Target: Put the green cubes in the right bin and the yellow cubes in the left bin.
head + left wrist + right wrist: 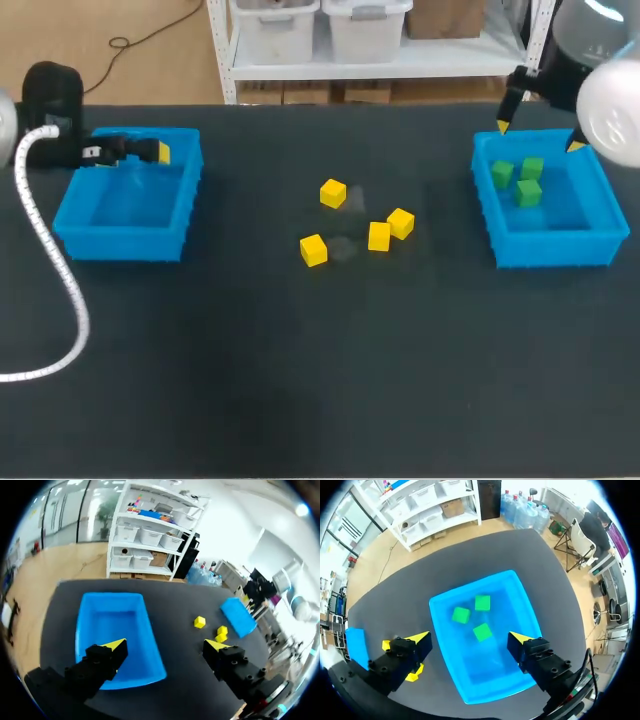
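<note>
Left edge: white ribbed cable [72, 290] curling over the dark table [300, 400] on the left arm's side.
Mid-table: four yellow cubes [379, 236] loose in a small cluster between the two bins, well apart from both. Two of them sit just beside each other.
Left bin [120, 245]: blue, no cube visible inside, in either the head view or the left wrist view.
Right bin [555, 248]: blue, with three green cubes [529, 192] on its floor, near one another.
Left end effector [165, 645]: at the far rim of the left bin, fingers wide apart, holding nothing.
Right end effector [539, 137]: above the far wall of the right bin, fingers spread wide, nothing between them.
Green half of the job: looks finished, with no green cube in sight on the table.
Yellow half: looks not yet begun, with all four visible yellow cubes yet to go into the left bin.
Likely next: a reach by the left arm from its bin to the cluster, probably to the nearest-lying cube.
</note>
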You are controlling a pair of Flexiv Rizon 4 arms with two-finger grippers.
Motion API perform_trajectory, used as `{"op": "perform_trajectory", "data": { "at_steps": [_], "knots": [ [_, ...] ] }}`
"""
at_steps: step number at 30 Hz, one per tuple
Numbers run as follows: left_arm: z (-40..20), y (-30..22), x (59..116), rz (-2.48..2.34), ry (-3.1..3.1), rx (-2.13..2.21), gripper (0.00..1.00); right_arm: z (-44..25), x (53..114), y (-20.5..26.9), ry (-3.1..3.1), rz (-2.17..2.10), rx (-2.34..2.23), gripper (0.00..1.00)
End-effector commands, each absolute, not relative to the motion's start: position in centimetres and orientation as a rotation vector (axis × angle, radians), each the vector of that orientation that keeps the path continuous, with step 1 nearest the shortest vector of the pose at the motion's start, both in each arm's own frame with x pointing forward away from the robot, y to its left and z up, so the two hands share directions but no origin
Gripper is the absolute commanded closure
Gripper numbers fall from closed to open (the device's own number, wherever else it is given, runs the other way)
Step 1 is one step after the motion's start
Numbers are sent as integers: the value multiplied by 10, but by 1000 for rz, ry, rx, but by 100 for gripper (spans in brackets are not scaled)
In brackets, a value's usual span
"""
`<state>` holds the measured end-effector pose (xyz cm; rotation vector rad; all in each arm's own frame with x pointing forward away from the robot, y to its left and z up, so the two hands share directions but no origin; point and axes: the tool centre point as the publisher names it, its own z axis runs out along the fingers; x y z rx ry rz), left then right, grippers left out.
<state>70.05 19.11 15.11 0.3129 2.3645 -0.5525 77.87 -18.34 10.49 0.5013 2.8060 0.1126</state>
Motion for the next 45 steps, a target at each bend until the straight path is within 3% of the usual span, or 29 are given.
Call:
{"op": "perform_trajectory", "data": {
  "at_steps": [1, 10, 19, 45],
  "knots": [
    [166, 196, 696, -426, 2401, 406, 0, 105, 773, -184, 2627, 66, 488, 0],
    [164, 135, 709, -444, 2454, 635, 0, 105, 773, -184, 2627, 66, 488, 0],
    [124, 73, 698, -344, 2536, 945, 0, 105, 773, -184, 2627, 66, 488, 0],
    [35, 10, 693, -69, 2642, 1238, 0, 105, 773, -184, 2627, 66, 488, 0]
  ]
}}
